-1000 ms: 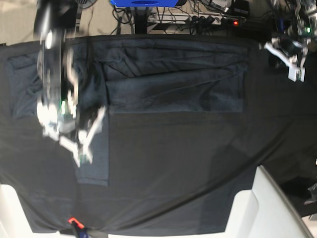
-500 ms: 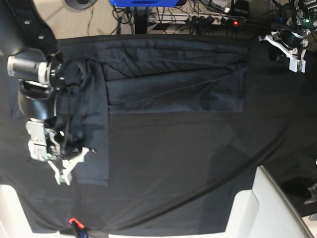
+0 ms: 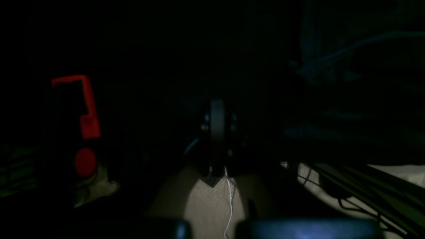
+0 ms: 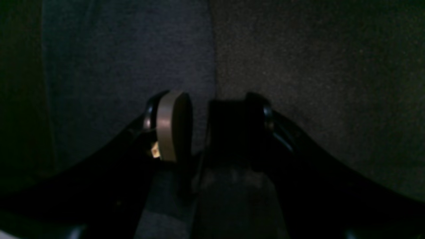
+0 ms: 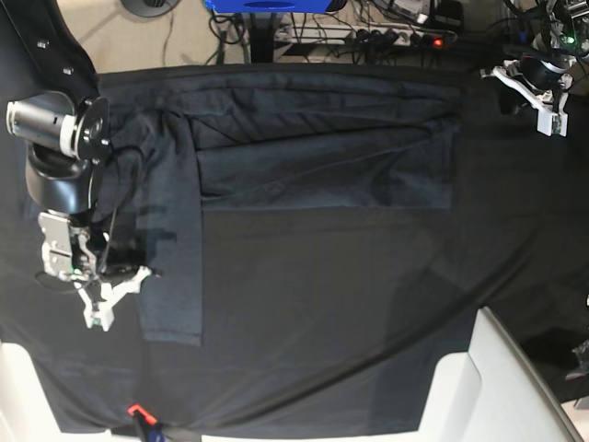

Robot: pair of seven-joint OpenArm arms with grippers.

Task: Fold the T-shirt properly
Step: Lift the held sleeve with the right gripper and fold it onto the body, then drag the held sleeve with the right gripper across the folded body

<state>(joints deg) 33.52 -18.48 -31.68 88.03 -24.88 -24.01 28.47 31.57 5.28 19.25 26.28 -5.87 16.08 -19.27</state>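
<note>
The black-clothed bench (image 5: 350, 313) is filling my view, and the large slate-grey, faintly heathered T-shirt (image 5: 322, 157) is lying across its far half, folded into a band, with one narrow strip hanging down toward the near edge on my right arm's side. My right tool (image 5: 115, 299) is down at that strip's outer edge, jaws partly apart; its wrist view is showing grey fabric beneath them and nothing pinched between. My left tool (image 5: 543, 110) is sitting shut and empty, off the bench's far corner.
</note>
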